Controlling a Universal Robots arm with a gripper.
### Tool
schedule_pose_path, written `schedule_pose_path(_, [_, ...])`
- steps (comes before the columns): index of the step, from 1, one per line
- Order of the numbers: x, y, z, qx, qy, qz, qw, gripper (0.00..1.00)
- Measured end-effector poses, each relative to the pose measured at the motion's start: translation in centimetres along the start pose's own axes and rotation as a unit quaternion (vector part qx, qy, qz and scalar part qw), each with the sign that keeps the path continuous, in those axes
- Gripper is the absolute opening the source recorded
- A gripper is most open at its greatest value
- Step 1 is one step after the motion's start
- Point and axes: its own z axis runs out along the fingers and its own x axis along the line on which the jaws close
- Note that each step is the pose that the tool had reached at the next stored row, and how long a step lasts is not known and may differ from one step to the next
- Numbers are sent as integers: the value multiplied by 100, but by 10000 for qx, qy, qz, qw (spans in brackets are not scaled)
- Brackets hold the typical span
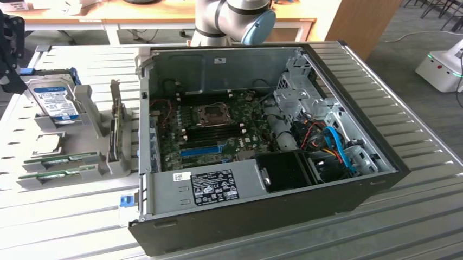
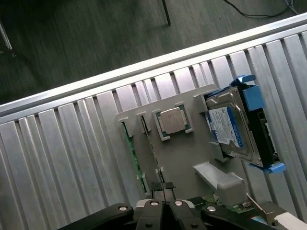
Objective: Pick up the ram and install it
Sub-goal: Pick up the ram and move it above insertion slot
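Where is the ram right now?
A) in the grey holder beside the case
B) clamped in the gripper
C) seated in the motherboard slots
A: the green ram sticks stand on edge in the grey holder at the exterior view's left of the computer case, with the gripper shut above the holder.

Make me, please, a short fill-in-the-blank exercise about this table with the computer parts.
1. The hard drive carries a ___ label.
2. ___ green ram sticks rest in the grey holder.
3. The gripper hovers above that holder with fingers ___.
4. The computer case lies on the exterior view's ___ of the holder.
Missing words: blue; two; shut; right.
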Motion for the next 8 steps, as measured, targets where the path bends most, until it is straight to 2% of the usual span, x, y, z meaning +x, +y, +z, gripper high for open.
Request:
schedule_pose_path(5, [0, 0, -1, -5, 13, -277, 9996, 11])
schedule_pose_path(8, [0, 0, 0, -9, 21, -466, 9989, 11])
